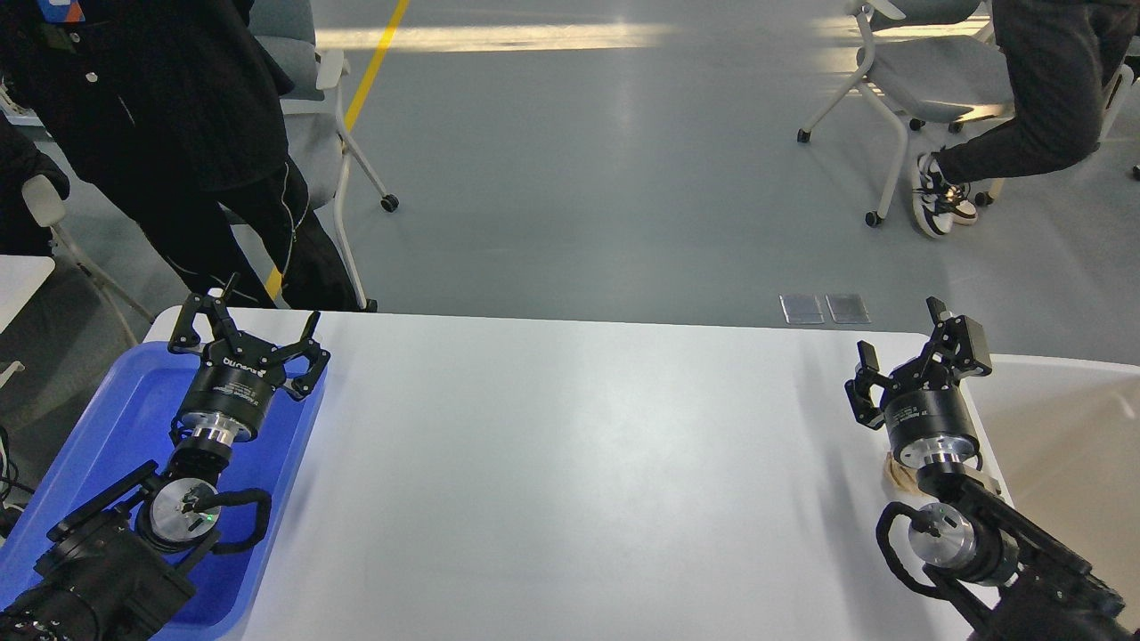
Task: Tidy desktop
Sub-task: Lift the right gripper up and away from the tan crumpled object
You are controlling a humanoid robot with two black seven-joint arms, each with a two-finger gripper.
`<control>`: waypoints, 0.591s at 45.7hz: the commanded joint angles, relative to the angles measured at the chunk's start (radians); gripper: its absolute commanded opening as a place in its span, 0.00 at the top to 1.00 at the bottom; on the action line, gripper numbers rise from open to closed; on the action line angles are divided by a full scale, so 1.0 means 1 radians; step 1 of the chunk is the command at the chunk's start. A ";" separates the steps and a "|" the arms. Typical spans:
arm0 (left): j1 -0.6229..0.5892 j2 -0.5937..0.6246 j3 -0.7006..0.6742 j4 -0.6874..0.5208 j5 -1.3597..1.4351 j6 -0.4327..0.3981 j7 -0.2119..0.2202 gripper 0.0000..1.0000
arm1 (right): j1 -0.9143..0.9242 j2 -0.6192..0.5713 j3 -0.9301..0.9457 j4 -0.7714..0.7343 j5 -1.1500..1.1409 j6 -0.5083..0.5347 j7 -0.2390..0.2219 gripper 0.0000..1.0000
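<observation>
The left gripper (248,331) hangs spread over the blue tray (107,418) at lower left; the right gripper (908,361) gapes empty beside the off-white bin (1069,427). The desktop (570,463) looks nearly bare — both arms seem parked at their drop-off spots.

The desktop (570,463) runs off the bottom edge of the frame. The blue tray (116,418) at lower left is cut by the left and bottom edges and partly hidden by the left arm. Beneath the right arm, a small tan thing (893,470) shows only a sliver. The off-white bin (1069,427) at right and both people at the top are cropped.
</observation>
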 commanded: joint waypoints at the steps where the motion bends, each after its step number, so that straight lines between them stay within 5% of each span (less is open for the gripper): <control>1: 0.000 0.001 0.001 0.000 -0.001 0.000 0.002 0.00 | 0.004 -0.001 -0.002 -0.007 0.000 0.000 0.000 0.00; 27: -0.002 0.001 0.001 0.000 -0.001 0.002 0.001 0.00 | 0.004 0.005 0.019 0.001 0.003 -0.010 0.025 0.00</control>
